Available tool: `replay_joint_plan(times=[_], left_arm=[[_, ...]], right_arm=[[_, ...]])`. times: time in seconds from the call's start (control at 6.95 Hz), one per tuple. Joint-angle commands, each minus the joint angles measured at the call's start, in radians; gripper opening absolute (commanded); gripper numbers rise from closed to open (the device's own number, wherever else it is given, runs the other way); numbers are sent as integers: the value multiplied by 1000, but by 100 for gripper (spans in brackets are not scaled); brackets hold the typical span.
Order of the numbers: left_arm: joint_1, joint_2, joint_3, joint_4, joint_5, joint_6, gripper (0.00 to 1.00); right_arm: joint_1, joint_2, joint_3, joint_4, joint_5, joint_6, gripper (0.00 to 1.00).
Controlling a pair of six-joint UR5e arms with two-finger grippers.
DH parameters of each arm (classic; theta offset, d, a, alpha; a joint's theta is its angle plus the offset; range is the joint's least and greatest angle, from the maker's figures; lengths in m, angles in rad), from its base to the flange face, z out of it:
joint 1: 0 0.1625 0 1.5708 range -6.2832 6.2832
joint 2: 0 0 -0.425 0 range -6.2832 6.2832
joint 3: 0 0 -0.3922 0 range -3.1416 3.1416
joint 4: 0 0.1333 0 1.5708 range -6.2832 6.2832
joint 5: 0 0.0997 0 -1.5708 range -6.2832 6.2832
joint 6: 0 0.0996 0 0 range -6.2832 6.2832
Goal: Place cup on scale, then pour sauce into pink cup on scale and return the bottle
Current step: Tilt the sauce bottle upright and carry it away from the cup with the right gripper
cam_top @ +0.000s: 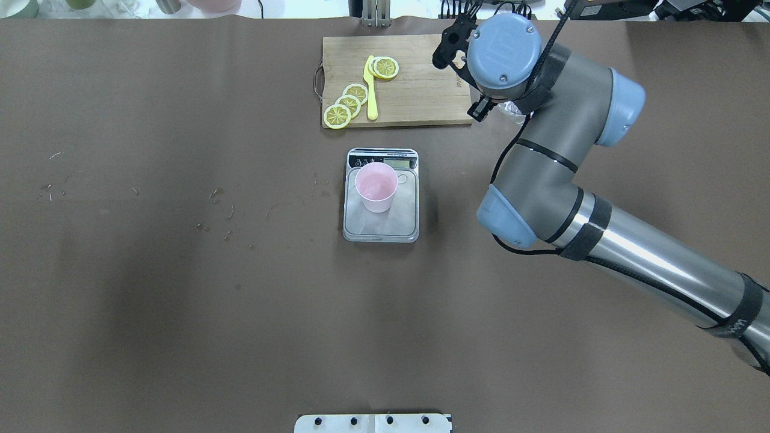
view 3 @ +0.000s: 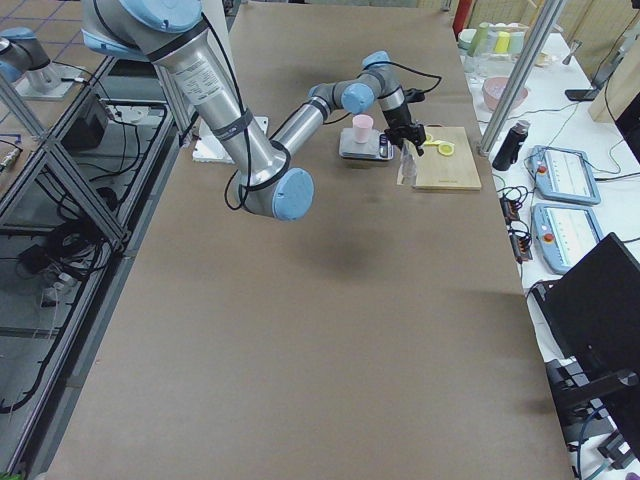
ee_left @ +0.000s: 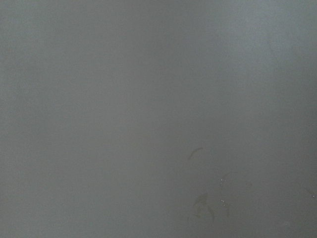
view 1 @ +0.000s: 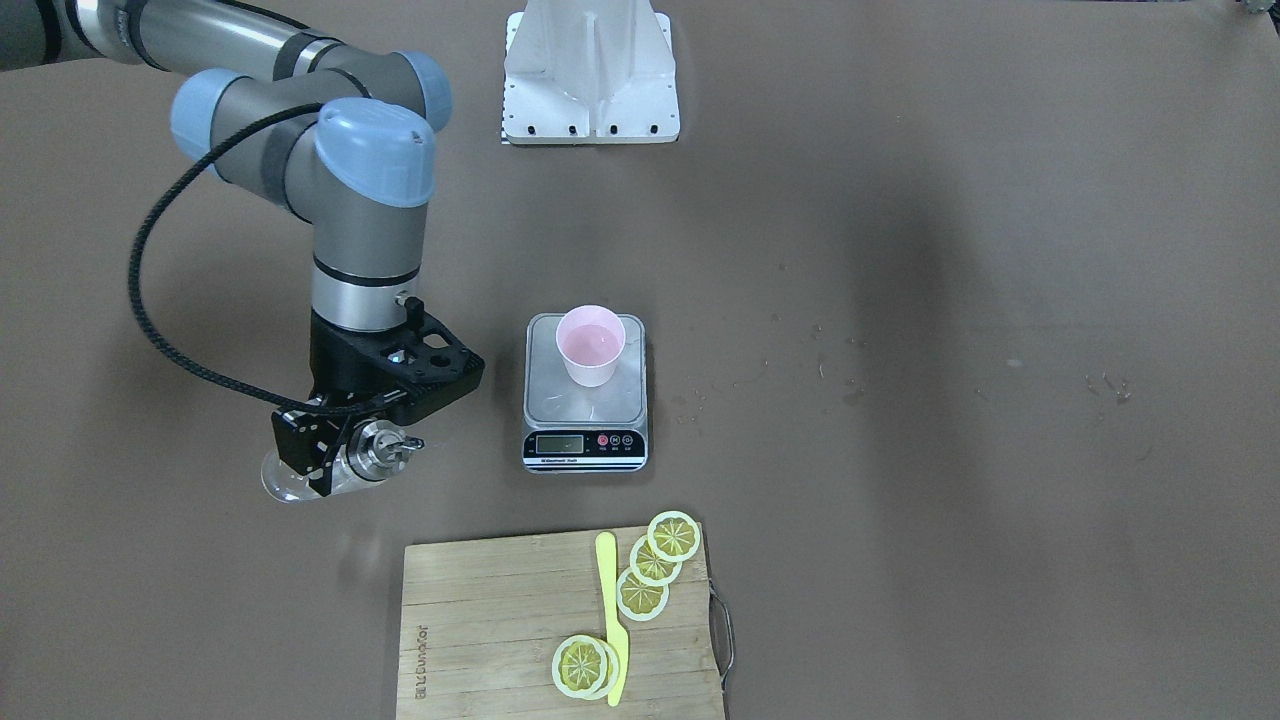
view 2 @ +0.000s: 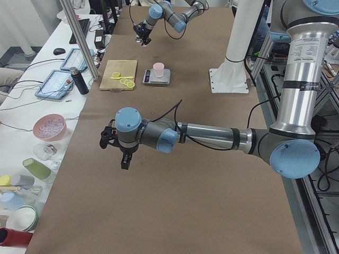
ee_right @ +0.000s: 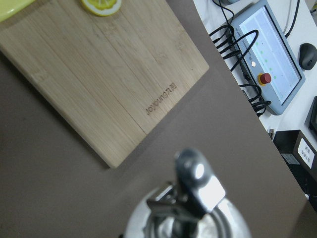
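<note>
The pink cup (view 1: 590, 345) stands upright on the steel platform of the scale (view 1: 585, 447), in the middle of the table; both also show in the overhead view, the cup (cam_top: 376, 186) on the scale (cam_top: 409, 224). My right gripper (view 1: 335, 465) is shut on the clear glass bottle (view 1: 378, 450), tilted, to the side of the scale near the cutting board's corner. The metal pourer cap (ee_right: 194, 196) fills the bottom of the right wrist view. The bottle is clear of the table. My left gripper (view 2: 124, 156) hangs over bare table far from the scale; I cannot tell whether it is open or shut.
A bamboo cutting board (view 1: 480, 640) with lemon slices (view 1: 655, 565) and a yellow knife (view 1: 612, 620) lies beyond the scale. The white arm mount (view 1: 590, 70) stands on the robot's side. Tablets and cables (ee_right: 267, 59) lie past the table edge.
</note>
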Motion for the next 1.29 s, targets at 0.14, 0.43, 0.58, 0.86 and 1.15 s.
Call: replay_joint_plan(times=[0.14,0.43,0.58,0.86,1.15], left_arm=[[-5,0,-1,-23,-2,-1,97],[-12,10,0,-37,-2,2,97],[-12,10,-1,-37,-2,2,97],[-12,7,-1,-46,-2,0,97],[-12,5,-3,-48,-2,0,97]], right_arm=[[104,-98,134,5,155,132,0],[125,-233,158,180,208,215,0],[125,-323,152,327,223,273,0],[130,-374,149,428,260,379,0],[128,-413,129,576,265,491,0]])
